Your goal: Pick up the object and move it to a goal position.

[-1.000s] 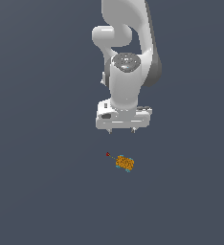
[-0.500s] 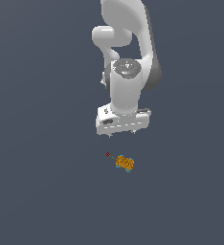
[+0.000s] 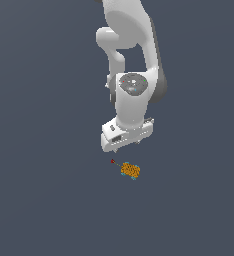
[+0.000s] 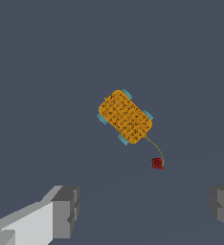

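Note:
The object (image 3: 131,170) is a tiny orange block with dark speckles and teal-blue corner bits, lying on the dark grey floor. A thin cord runs from it to a small red bead (image 3: 112,161). In the wrist view the object (image 4: 125,116) lies ahead of the fingers, with the red bead (image 4: 157,163) beside it. My white gripper (image 3: 127,145) hangs a little above the object, tilted, with nothing in it. Its jaws stand wide apart in the wrist view, one grey fingertip (image 4: 66,211) on each side.
The dark grey floor (image 3: 39,200) spreads flat all around. The white arm (image 3: 131,65) rises above the gripper.
The gripper has come down toward the object and turned and tilted. The object and its red bead have not moved.

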Available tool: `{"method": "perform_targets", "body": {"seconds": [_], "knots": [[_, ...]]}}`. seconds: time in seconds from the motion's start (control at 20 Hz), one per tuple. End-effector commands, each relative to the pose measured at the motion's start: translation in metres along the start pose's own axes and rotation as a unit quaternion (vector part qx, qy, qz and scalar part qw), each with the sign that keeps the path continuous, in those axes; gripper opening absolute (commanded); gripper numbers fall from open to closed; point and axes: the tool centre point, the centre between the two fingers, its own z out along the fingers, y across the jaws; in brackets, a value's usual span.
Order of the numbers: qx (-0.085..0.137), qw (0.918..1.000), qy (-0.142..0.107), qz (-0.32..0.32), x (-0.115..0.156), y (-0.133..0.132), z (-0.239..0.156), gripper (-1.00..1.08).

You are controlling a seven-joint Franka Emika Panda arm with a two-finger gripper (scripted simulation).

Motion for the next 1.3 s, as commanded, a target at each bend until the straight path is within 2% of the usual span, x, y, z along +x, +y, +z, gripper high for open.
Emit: {"method": "perform_targets", "body": {"seconds": [0.0, 0.25, 0.5, 0.9, 1.25], "knots": [[-0.001, 0.9993, -0.002, -0.037, 0.004, 0.002, 0.007, 1.0], [-0.001, 0.9941, -0.004, -0.108, 0.011, 0.006, 0.021, 1.0], [0.0, 0.9838, -0.006, -0.179, 0.018, 0.01, 0.036, 1.0], [0.002, 0.9581, -0.007, -0.286, 0.027, 0.016, 0.059, 1.0], [0.004, 0.9366, -0.007, -0.35, 0.032, 0.02, 0.073, 1.0]]}}
